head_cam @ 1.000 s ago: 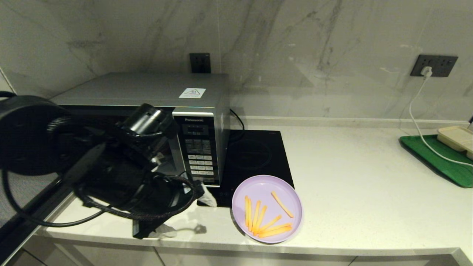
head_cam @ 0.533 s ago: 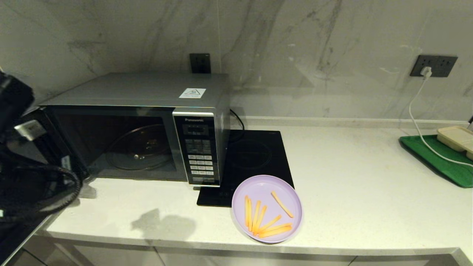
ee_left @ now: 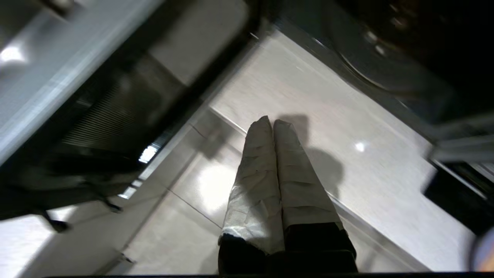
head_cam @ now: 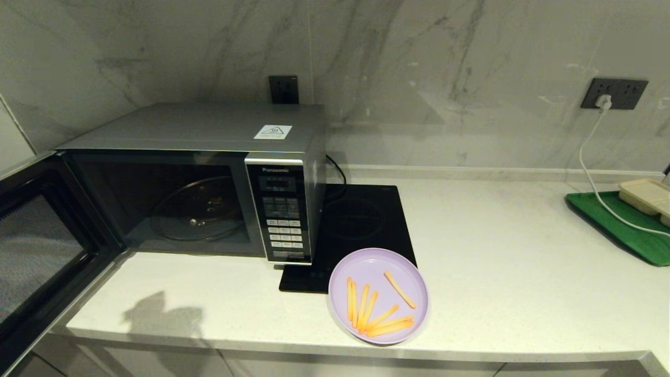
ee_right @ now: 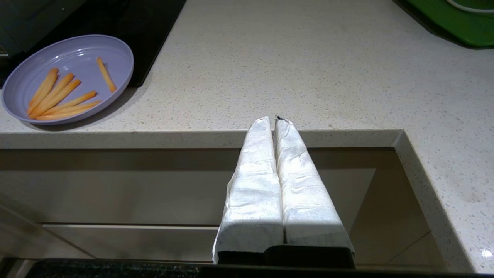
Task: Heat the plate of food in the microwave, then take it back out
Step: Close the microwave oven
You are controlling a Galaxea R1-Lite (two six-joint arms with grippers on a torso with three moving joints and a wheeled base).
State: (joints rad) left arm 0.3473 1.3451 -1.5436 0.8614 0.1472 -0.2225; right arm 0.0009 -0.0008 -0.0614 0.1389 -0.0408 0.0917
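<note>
The pale lilac plate of food (head_cam: pixel 378 296) with several fries lies on the counter near the front edge, partly over the black hob; it also shows as the plate of food (ee_right: pixel 67 77) in the right wrist view. The silver microwave (head_cam: pixel 209 178) stands at the left with its door (head_cam: pixel 42 251) swung wide open and the glass turntable (head_cam: pixel 196 209) bare inside. Neither arm shows in the head view. My left gripper (ee_left: pixel 272 121) is shut and holds nothing, off the counter's front edge near the open door. My right gripper (ee_right: pixel 274 119) is shut and holds nothing, above and just beyond the counter's front edge, right of the plate.
A flat black induction hob (head_cam: pixel 356 230) sits right of the microwave. A green tray (head_cam: pixel 623 225) with a beige tray (head_cam: pixel 646 196) and a white cable (head_cam: pixel 596 178) is at the far right. Cabinet fronts (ee_right: pixel 154 185) run below the counter.
My left arm has pulled back out of the head view to the left. The microwave door now stands fully open. The plate has not moved.
</note>
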